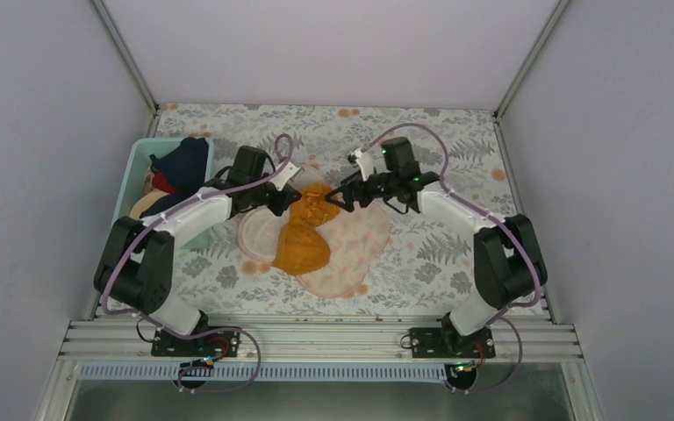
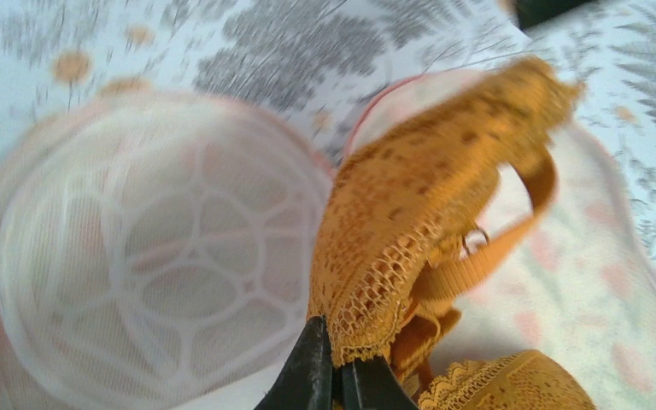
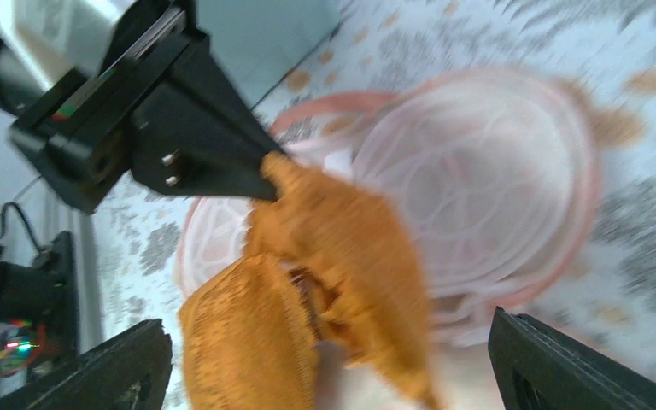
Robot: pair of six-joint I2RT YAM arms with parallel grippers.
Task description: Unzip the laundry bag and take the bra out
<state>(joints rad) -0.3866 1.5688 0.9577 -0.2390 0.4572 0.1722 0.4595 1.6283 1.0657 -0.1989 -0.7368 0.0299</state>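
Observation:
The laundry bag (image 1: 355,250) lies open mid-table, its two round halves spread apart. In the left wrist view its pale mesh lining (image 2: 137,256) with white ribs faces up. The mustard bra (image 1: 303,246) rests over the open bag, one end lifted. My left gripper (image 1: 294,200) is shut on that end: its black fingertips (image 2: 339,380) pinch the lace edge of the bra (image 2: 410,213). My right gripper (image 1: 340,195) hovers close by on the right, open. Its fingers (image 3: 120,376) stand wide on either side of the bra (image 3: 307,282) without touching it. The bag (image 3: 495,188) lies beyond.
A teal bin (image 1: 139,167) at the left edge holds navy, red and beige bras (image 1: 184,162). The table wears a fern-print cloth (image 1: 439,140). White walls close in the back and sides. The left arm's body (image 3: 162,128) crosses the right wrist view.

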